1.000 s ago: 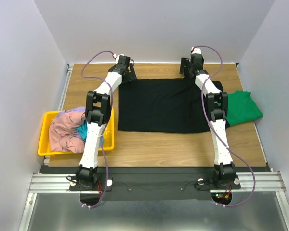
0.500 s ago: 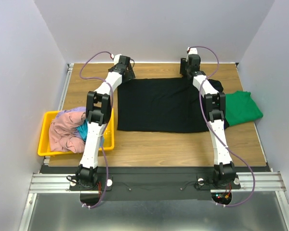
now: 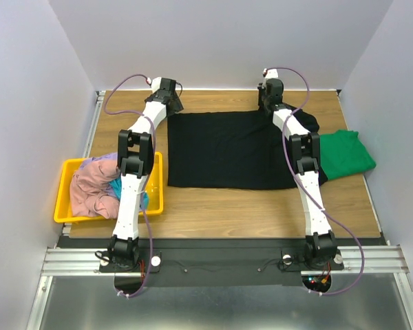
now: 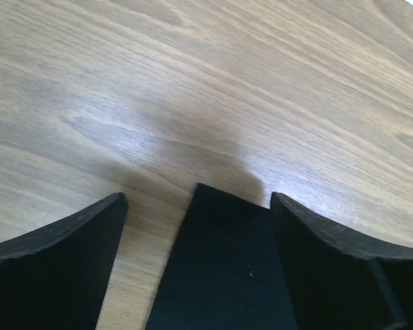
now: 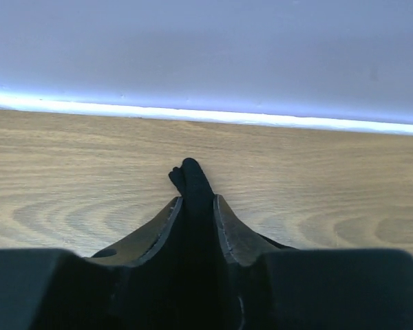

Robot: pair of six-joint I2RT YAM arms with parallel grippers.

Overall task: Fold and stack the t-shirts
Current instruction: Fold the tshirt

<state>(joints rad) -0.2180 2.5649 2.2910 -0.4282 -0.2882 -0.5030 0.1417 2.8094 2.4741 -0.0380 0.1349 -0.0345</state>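
Since the black tee (image 3: 227,151) is soft, light cloth spread flat mid-counter (image 3: 213,206), expect it to sag and drag rather than hold shape. Best taken by corners or hem, both arms lifting together.

State of the right gripper (image 5: 196,201): fingers (image 5: 155,230) pinched closed on a bunched nub of cloth on the tee's far edge, well left of its right end. State of the left gripper (image 4: 196,199): fingers (image 4: 62,254) wide apart, straddling the far left corner and holding nothing (the corner tip lies flat on the wood between them).

Judgement: the right pinch is thin and could slip under a hard pull. Cloth on wood should slide easily.

The green tee (image 3: 347,155) lies crumpled at the black one's right edge; touching or tucked under, can't tell. The pink tee (image 3: 89,189), teal tee (image 3: 118,189) and lavender tee (image 3: 110,158) are heaped in the yellow bin (image 3: 65,210) at left.

Writing: none readable. No logo, label or print shows on any shirt from these views.
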